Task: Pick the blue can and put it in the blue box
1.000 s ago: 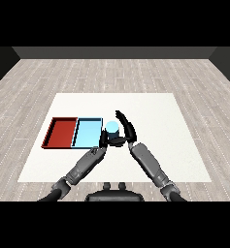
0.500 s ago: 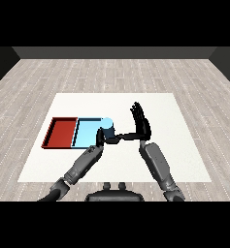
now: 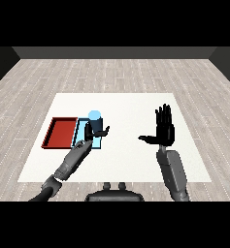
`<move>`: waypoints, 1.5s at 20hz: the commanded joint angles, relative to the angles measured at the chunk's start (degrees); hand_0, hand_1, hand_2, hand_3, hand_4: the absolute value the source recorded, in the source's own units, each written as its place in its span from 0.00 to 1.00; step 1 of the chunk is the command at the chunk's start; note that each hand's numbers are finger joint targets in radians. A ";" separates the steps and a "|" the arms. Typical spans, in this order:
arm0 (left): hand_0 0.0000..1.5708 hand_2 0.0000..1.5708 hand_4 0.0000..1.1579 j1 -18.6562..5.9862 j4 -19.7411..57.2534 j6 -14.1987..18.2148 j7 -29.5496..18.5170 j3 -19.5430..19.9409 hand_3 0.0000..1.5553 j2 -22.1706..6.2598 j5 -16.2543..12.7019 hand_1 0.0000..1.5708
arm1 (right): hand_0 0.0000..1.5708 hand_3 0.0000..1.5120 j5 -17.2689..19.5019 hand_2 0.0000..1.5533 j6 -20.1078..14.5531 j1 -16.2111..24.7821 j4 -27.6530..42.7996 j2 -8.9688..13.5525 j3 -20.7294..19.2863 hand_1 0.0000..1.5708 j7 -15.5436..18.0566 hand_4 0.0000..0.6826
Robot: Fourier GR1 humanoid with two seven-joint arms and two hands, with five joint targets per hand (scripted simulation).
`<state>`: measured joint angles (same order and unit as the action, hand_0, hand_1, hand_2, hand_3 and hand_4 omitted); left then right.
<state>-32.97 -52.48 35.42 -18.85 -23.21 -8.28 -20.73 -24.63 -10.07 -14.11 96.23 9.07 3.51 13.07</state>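
- Placement is the step we are judging to be in hand: our left hand is curling round the blue can and holding it upright over the light blue tray.
- We are seeing the can's pale top above the fingers; whether its base is touching the tray floor or hanging just above it, we cannot tell from this view.
- We are keeping our right hand well apart from the can, raised over the worktop with its fingers pointing up, straight and close together, thumb out to the side, and holding nothing.
- We are reckoning that the next move calls for lowering the can until it is standing inside the light blue tray, then uncurling the left fingers and drawing the hand away without tipping it.
- We are noting the red tray lying just beside the blue one, on its left, so the can needs to be staying on the blue side of the shared edge.
- We are working at a white worktop, and around it we are seeing a pale grey plank floor running back to a dark wall.
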 commanded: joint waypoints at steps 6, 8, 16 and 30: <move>1.00 1.00 0.95 -10.31 19.74 -6.21 2.20 8.64 0.97 -5.09 1.28 1.00 | 0.00 0.00 -0.72 0.00 1.25 -0.12 -3.13 1.28 -4.37 0.00 0.06 0.00; 1.00 1.00 0.95 -13.04 24.03 -5.60 6.98 8.55 0.96 -6.28 2.01 1.00 | 0.00 0.00 0.49 0.00 0.28 3.14 -1.06 0.33 -2.84 0.00 0.31 0.00; 1.00 0.96 0.85 -13.44 41.32 -5.39 8.25 9.87 0.87 -3.54 3.88 1.00 | 0.00 0.00 0.34 0.00 0.79 -2.06 -8.88 0.11 -5.15 0.00 1.46 0.00; 0.00 0.15 0.58 -13.23 51.92 -11.00 12.40 9.06 0.18 -1.17 7.12 0.00 | 0.00 0.00 -1.92 0.00 4.35 -2.66 -10.44 0.94 -7.13 0.00 1.44 0.00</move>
<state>-47.28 -2.97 25.84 -7.17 -14.06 -10.05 -14.39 -25.63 -5.99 -15.72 84.95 8.79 -2.70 16.88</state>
